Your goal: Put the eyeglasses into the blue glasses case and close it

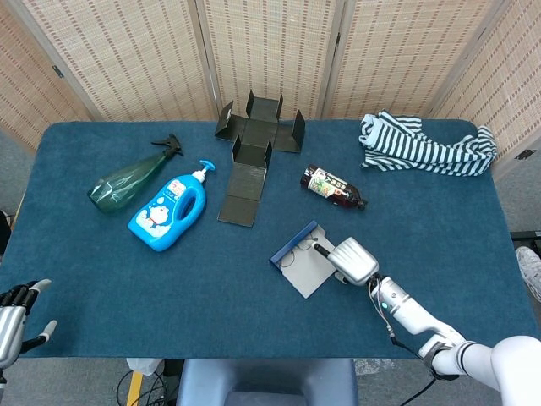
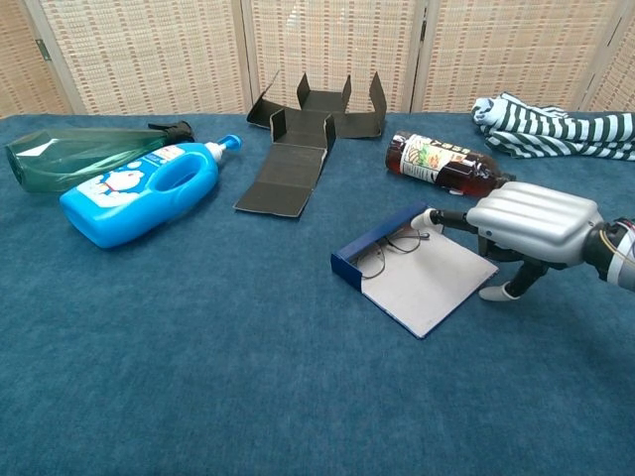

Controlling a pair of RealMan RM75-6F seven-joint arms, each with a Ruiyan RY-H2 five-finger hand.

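Observation:
The blue glasses case [image 1: 306, 269] [image 2: 427, 283] lies open on the blue table, its grey inside facing up. The thin-framed eyeglasses [image 1: 297, 246] [image 2: 390, 248] lie inside it, against the blue wall at its far-left side. My right hand [image 1: 353, 260] [image 2: 534, 223] hovers at the case's right edge, palm down and holding nothing. One finger reaches toward the glasses' near end, and the thumb hangs down beside the case. My left hand [image 1: 13, 309] shows only in the head view, off the table's near-left corner, with its fingers apart and nothing in them.
A brown bottle [image 1: 335, 187] [image 2: 444, 162] lies just behind the case. A flattened black box [image 1: 252, 156] [image 2: 306, 139] sits at centre back. A blue pump bottle [image 1: 169, 216] [image 2: 139, 198] and a green spray bottle [image 1: 131, 178] [image 2: 74, 159] lie at the left. A striped cloth [image 1: 427, 144] [image 2: 556, 124] lies at the back right.

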